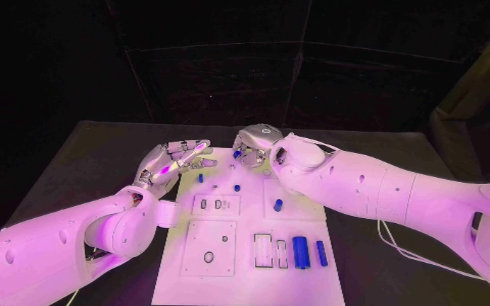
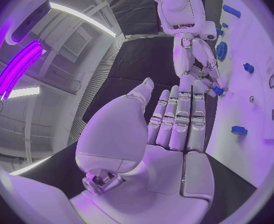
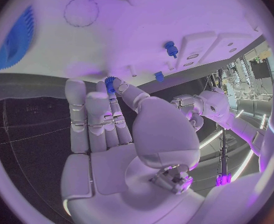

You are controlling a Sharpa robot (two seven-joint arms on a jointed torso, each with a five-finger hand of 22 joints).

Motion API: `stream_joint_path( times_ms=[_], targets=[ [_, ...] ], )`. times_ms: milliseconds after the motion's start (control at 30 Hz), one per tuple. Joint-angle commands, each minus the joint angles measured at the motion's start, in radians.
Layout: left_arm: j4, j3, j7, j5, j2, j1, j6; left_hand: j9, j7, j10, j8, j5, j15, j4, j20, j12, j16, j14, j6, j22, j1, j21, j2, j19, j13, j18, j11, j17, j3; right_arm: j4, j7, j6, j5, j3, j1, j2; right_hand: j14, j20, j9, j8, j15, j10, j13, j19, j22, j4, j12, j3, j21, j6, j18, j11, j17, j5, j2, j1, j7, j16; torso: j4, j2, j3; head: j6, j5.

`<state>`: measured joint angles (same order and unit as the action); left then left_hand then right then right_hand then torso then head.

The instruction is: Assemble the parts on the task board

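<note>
Right hand (image 1: 255, 143) pinches small blue gear (image 3: 110, 83) over task board (image 1: 245, 263) far edge; left hand (image 1: 171, 162), released, beside it.

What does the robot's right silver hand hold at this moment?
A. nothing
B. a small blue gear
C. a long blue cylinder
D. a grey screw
B: in the right wrist view the right silver hand pinches a small blue toothed gear at its fingertips, above the white task board.

Blue parts (image 1: 300, 251) on white task board (image 1: 245, 278)
</note>
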<state>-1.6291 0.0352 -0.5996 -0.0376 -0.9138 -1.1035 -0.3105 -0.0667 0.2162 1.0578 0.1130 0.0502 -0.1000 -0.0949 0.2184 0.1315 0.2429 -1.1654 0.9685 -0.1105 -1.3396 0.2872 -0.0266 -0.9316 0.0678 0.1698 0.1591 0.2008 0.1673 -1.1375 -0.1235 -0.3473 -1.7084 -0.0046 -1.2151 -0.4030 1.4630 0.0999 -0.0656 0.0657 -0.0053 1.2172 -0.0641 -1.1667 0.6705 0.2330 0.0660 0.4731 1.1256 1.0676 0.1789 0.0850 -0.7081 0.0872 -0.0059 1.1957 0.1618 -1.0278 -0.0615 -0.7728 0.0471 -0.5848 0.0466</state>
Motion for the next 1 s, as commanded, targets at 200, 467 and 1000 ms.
stream_joint_path(
  times_ms=[200,467,1000],
  targets=[
    [0.001,-0.001,0.0,0.0,-0.001,-0.002,0.017,0.001,0.0,0.007,-0.005,0.0,-0.002,0.007,0.0,-0.007,-0.005,-0.003,0.006,0.002,-0.002,-0.005,0.012,-0.005,-0.001,0.015,-0.002,0.002,-0.001,0.015,-0.006,0.009,-0.008,-0.001,0.0,0.009,-0.056,0.022,0.005,-0.005,0.029,-0.19,0.002,0.092,-0.137,-0.027,-0.003,-0.041,-0.075,-0.199,0.006,0.034,0.154,-0.024,-0.081,-0.012,0.024,0.1,-0.0008,-0.001,0.0009,0.0,0.001],
    [0.003,-0.001,0.005,0.0,-0.001,-0.002,0.02,0.002,0.0,0.006,-0.007,0.0,-0.003,0.009,0.0,-0.009,-0.007,-0.003,0.005,0.003,-0.001,-0.006,0.012,-0.005,-0.002,0.014,-0.001,0.003,0.0,-0.009,-0.006,-0.053,-0.008,-0.001,0.0,-0.011,-0.049,0.025,-0.002,0.005,0.028,-0.246,-0.007,0.087,-0.167,-0.086,0.051,-0.173,-0.107,-0.266,0.007,0.034,0.191,-0.004,-0.085,0.049,0.024,0.128,-0.0009,-0.002,-0.0012,0.002,0.002],
    [-0.005,-0.001,0.007,0.0,-0.013,-0.003,0.027,0.001,-0.001,0.006,-0.008,0.0,-0.003,0.011,0.001,-0.011,-0.009,-0.002,0.005,0.004,-0.001,-0.007,0.012,-0.006,-0.002,0.014,-0.001,0.003,0.0,-0.304,-0.096,0.066,0.291,0.045,0.0,-0.36,0.052,-0.039,-0.004,0.034,-0.041,0.19,-0.398,-0.142,0.263,-0.198,0.547,-0.307,0.167,-0.115,-0.064,-0.054,-0.353,0.147,-0.134,-0.017,-0.037,-0.273,0.0274,0.01,-0.0103,0.008,-0.006]
  ],
)
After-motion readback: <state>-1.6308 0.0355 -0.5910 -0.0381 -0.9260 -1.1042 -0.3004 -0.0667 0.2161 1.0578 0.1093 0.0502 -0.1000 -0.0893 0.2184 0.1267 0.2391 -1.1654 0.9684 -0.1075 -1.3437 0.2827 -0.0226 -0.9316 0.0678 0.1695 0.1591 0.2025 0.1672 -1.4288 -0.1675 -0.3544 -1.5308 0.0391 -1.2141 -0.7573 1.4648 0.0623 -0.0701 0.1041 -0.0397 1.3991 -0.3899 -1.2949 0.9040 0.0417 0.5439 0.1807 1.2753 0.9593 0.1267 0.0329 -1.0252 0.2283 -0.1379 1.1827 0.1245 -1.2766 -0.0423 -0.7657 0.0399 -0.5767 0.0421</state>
